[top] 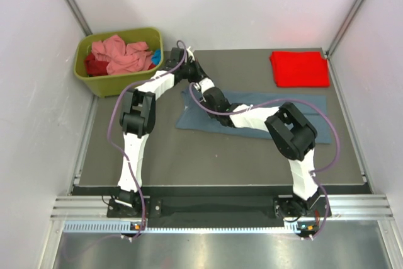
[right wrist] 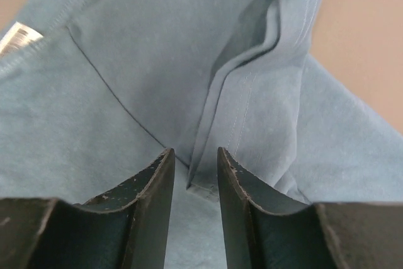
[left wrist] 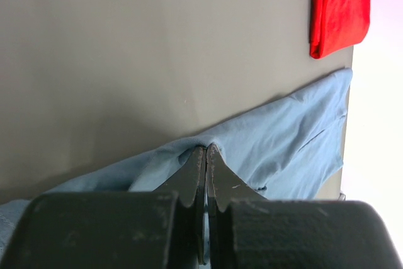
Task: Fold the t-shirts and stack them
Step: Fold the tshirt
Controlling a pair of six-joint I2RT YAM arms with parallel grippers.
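folding the slate blue-grey t-shirt (top: 312,108) in the middle of the desk (top: 157,155) looks under way: left fingers (left wrist: 192,181) clenched on its 11 o'clock edge, right fingers (right wrist: 151,200) parted astride a hem, which probably must close before both lift that edge over.

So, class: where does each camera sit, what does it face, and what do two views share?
Top external: above, behind the robot, looking down on the table; both arms show.
Left wrist: on the left arm, looking along the left end effector, shut on the blue-grey t-shirt.
Right wrist: on the right arm, looking past the open right end effector onto that shirt.
Shared: top and left wrist both show the red t-shirt.
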